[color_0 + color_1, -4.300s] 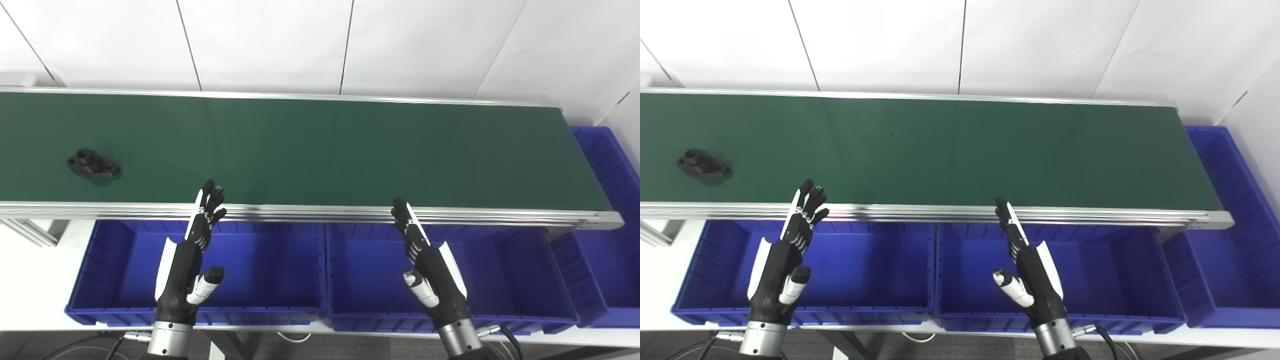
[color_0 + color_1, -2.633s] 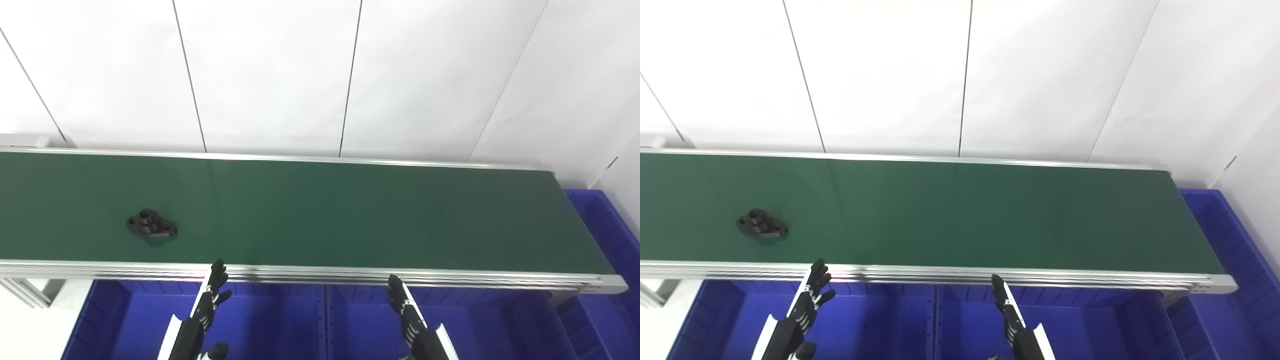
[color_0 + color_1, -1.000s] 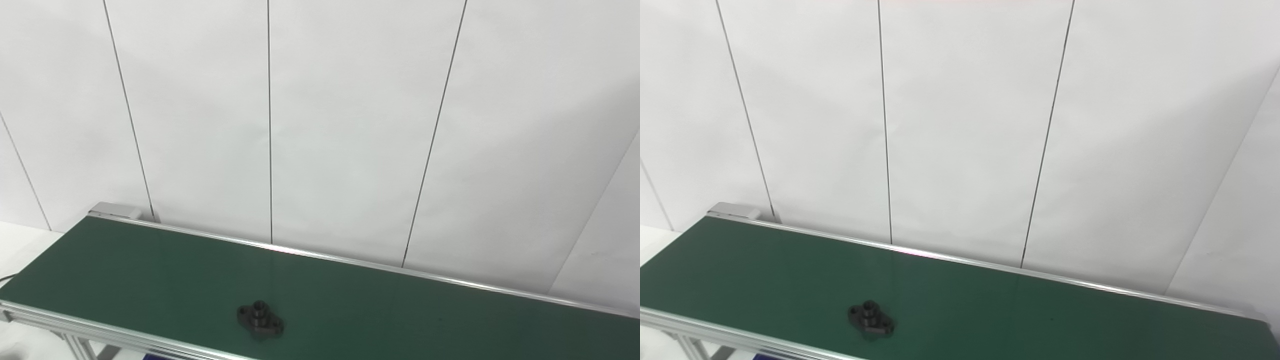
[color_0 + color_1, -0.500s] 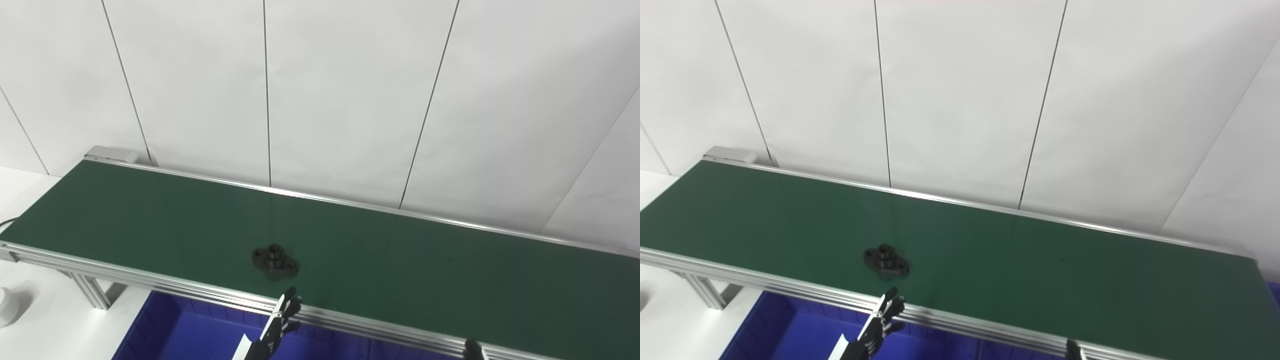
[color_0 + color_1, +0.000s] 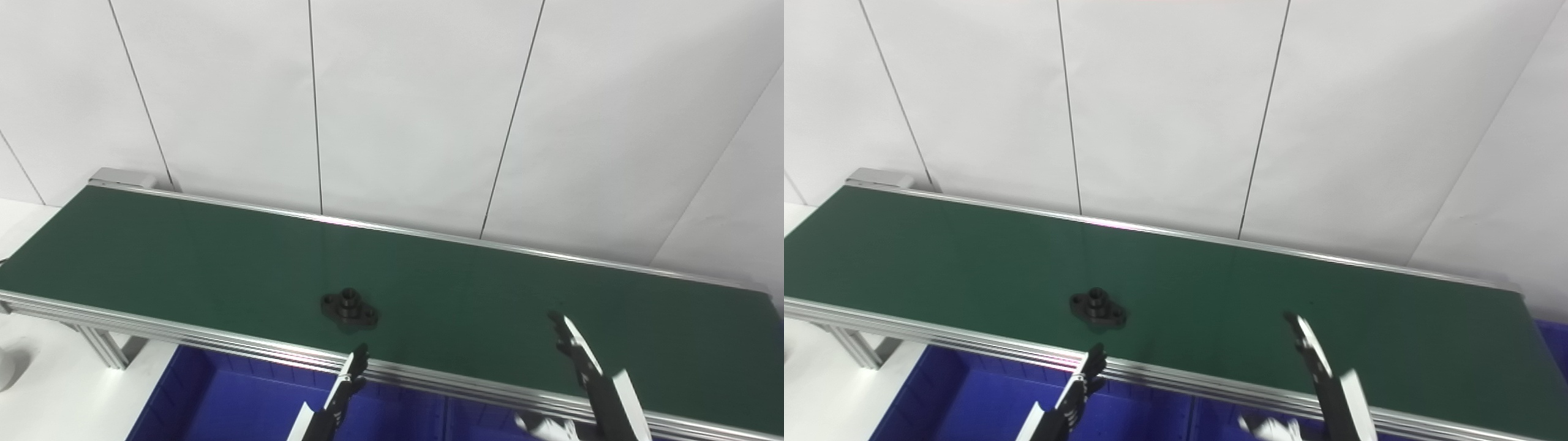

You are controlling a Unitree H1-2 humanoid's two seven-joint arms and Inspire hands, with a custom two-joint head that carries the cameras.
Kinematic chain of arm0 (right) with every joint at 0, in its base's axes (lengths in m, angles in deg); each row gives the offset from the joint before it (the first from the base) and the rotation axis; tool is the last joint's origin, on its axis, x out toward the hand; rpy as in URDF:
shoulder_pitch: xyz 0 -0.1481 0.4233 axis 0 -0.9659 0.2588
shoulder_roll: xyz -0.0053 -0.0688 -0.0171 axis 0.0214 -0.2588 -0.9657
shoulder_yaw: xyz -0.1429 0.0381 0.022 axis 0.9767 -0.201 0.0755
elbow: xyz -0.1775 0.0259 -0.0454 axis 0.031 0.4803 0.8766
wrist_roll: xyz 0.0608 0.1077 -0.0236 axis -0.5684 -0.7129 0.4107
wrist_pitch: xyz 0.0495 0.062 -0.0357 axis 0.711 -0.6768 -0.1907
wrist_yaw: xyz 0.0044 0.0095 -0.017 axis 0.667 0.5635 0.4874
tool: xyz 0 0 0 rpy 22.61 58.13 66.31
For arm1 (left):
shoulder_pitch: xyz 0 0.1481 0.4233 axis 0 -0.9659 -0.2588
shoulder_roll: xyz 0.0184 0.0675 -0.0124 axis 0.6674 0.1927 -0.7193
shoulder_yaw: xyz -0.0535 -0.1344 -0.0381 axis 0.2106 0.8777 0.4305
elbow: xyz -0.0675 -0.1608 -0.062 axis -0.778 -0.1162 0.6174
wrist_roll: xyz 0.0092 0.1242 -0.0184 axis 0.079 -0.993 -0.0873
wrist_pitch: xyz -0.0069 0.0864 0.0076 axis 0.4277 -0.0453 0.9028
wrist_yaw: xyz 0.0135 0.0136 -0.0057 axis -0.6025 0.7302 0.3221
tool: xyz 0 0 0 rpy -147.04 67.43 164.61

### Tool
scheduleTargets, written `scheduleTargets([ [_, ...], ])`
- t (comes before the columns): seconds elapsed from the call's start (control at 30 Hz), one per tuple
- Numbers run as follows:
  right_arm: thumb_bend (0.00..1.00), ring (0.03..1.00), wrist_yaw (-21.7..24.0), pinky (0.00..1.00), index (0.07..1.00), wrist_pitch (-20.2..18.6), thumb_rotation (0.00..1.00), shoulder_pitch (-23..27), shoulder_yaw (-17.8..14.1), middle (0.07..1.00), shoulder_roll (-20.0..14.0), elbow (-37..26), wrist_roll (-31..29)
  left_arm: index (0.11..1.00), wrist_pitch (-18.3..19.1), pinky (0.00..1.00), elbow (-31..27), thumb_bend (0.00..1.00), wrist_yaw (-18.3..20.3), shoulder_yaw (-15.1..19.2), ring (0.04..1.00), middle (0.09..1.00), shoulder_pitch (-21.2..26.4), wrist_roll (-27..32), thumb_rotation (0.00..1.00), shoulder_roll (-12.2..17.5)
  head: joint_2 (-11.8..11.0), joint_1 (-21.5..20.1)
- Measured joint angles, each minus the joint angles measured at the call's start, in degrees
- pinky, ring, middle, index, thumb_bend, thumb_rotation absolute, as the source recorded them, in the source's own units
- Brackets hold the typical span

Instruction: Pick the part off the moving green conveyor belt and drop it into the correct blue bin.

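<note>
A black flanged part [image 5: 349, 309] lies on the green conveyor belt [image 5: 184, 257], near its front rail and about mid-picture. My left hand [image 5: 340, 395] is just in front of the rail, below and slightly right of the part, fingers straight and holding nothing. My right hand [image 5: 597, 386] reaches over the belt's front edge well to the right of the part, fingers stretched out, nothing in it; its thumb is blurred. Both hands are cut off by the bottom edge.
Blue bins [image 5: 202, 392] sit below the belt's front rail, only their far parts showing. An aluminium rail [image 5: 184, 334] borders the belt in front. A white panelled wall [image 5: 398, 110] stands right behind the belt. A white tabletop [image 5: 37, 392] lies at the lower left.
The camera keeps shifting. The part has ridden further right along the belt. My right hand has come up from the bottom edge to over the belt; the left hand stays by the rail.
</note>
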Motion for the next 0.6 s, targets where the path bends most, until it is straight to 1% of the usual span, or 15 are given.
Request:
scheduleTargets([
  [0.1, 0.96, 0.936, 0.9, 0.85, 0.927, -6.1, 0.58, 3.0, 1.9, 0.952, 0.8, -1.3, 4.8, 1.0, 0.0, 0.95, 0.0, 1.0, 0.5, -0.4, 0.996, 1.0, -0.2, 0.2, 0.99, 0.0, -0.1, -0.1],
  [0.17, 0.96, 0.932, 1.2, 0.84, 0.924, -9.1, 0.57, 4.8, 3.2, 0.945, 1.3, -1.4, 7.9, 1.0, 0.0, 0.96, 0.0, 1.0, 0.7, -0.5, 0.997, 1.0, -0.2, 0.3, 0.99, 0.0, 0.0, -0.4],
  [0.3, 0.97, 0.911, 1.4, 0.83, 0.909, -13.2, 0.55, 8.7, 5.7, 0.93, 1.7, -0.7, 13.3, 1.0, 0.0, 0.97, 0.0, 1.0, 1.3, -0.5, 1.0, 1.0, -0.3, 0.4, 0.98, -0.2, 0.0, -0.7],
  [0.43, 0.99, 0.895, 0.9, 0.82, 0.903, -15.6, 0.54, 13.5, 8.1, 0.922, 2.8, 2.6, 18.8, 1.0, 0.0, 0.97, 0.0, 1.0, 1.8, -0.5, 1.0, 1.0, -0.3, 0.4, 0.99, -0.2, 0.0, -1.1],
  [0.5, 0.99, 0.894, 0.5, 0.82, 0.906, -16.0, 0.53, 15.3, 9.5, 0.922, 3.3, 4.2, 21.1, 1.0, 0.0, 0.96, 0.0, 1.0, 2.1, -0.4, 0.998, 1.0, -0.3, 0.4, 0.99, -0.3, 0.0, -1.2],
  [0.57, 1.0, 0.866, 0.1, 0.79, 0.887, -16.1, 0.49, 16.2, 10.2, 0.9, 4.1, 5.7, 22.3, 1.0, 0.0, 0.96, 0.0, 1.0, 2.3, -0.3, 0.998, 1.0, -0.4, 0.4, 0.99, -0.4, 0.1, -1.4],
  [0.6, 1.0, 0.862, -0.4, 0.78, 0.885, -16.2, 0.48, 16.7, 10.6, 0.896, 4.5, 6.5, 23.1, 1.0, 0.0, 0.96, -0.1, 1.0, 2.3, -0.2, 0.998, 1.0, -0.5, 0.4, 0.99, -0.4, 0.1, -1.4],
])
